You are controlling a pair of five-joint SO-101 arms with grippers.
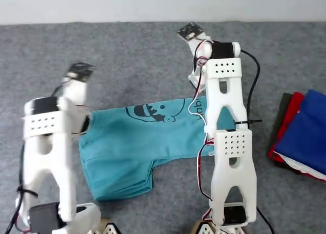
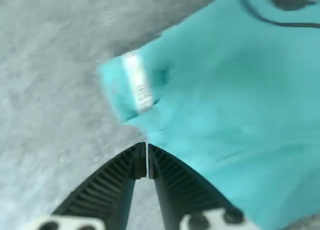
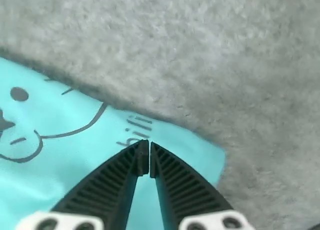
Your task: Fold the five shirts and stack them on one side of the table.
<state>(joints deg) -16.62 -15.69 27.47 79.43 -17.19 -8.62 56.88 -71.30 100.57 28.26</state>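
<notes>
Grey, felt-like cloth covers the desk (image 1: 127,51), with a pale wall running along its 12 o'clock edge. At the middle, leaning toward 6 o'clock, lies a teal cotton shirt (image 1: 137,142) with a dark cartoon face (image 1: 155,112) printed on it. It is spread in a rough L, and its part toward 7 o'clock looks doubled over, so I judge its folding begun but far from finished. At 3 o'clock, well apart from it, sits a stack of folded shirts (image 1: 303,132) showing dark, red and blue layers and a white edge. I cannot count them for certain, but most of the five seem to be done and stacked already. The left end effector (image 2: 147,157) hangs at the shirt's 10 o'clock corner, just beside a small white label (image 2: 137,87), with its ribbed black jaws pressed together. The right end effector (image 3: 149,155) is over the corner toward 2 o'clock, near the printed lettering, and is likewise pressed tight. Neither has cloth nipped between its tips. What is left, as I judge it, is to finish folding the teal shirt and carry it to the 3 o'clock pile.
</notes>
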